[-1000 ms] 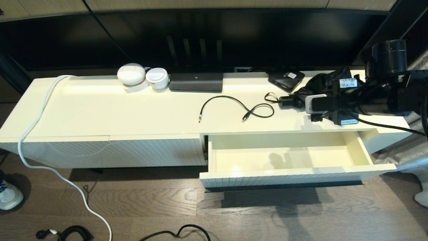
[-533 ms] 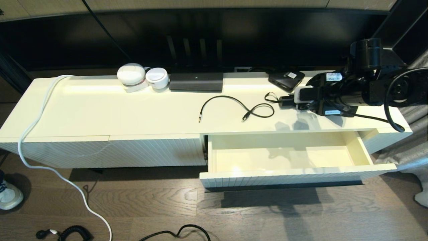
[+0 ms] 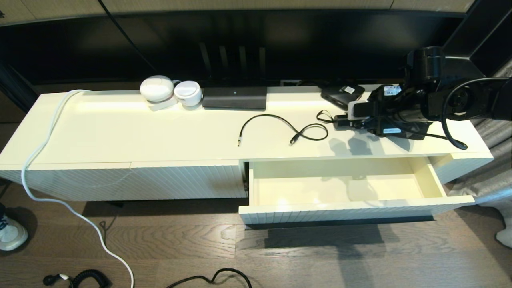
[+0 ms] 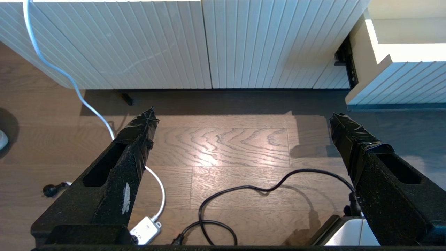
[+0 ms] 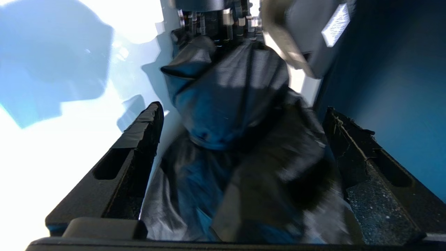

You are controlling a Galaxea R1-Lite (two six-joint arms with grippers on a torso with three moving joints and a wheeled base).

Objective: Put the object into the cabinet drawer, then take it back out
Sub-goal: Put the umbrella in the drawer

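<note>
The right arm (image 3: 440,108) hides most of the dark object (image 5: 237,139).

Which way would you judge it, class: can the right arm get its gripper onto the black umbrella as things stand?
Probably yes: the right gripper is open, with the folded umbrella lying between its fingers on the cabinet top, nothing between.

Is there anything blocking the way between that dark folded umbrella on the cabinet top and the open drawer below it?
Nothing visible does. The umbrella lies on the cabinet top under the right tool, whose fingers straddle it. The drawer stands pulled open just in front, with nothing showing inside. The black cable lies off to one side.
</note>
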